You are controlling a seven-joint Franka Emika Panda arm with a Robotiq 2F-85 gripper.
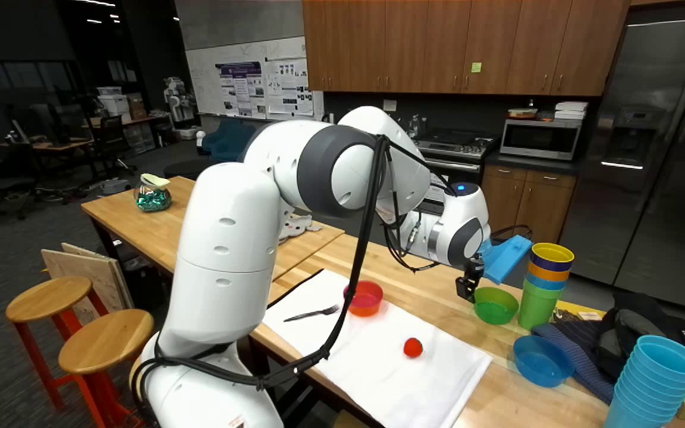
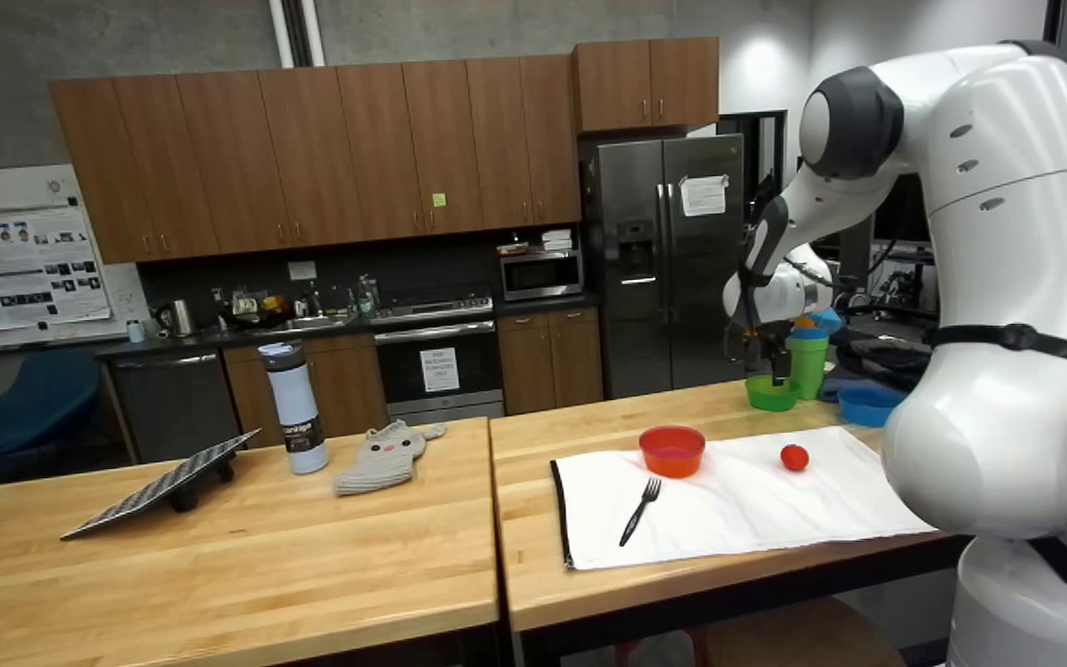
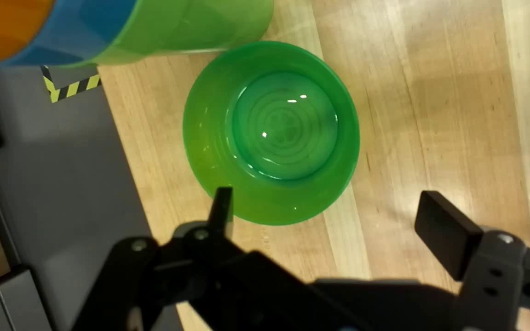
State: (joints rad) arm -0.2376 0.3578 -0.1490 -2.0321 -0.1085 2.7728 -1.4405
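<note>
Evidently, the claw is spread wide and empty, low beside the green bowl in both exterior views. That bowl sits on the bench, just beside the stacked cups. One fingertip overlaps its rim in the wrist view; whether they touch, I cannot tell.

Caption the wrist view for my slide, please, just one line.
Open pincer near a green bowl on a wooden tabletop, stacked cups close by.
</note>
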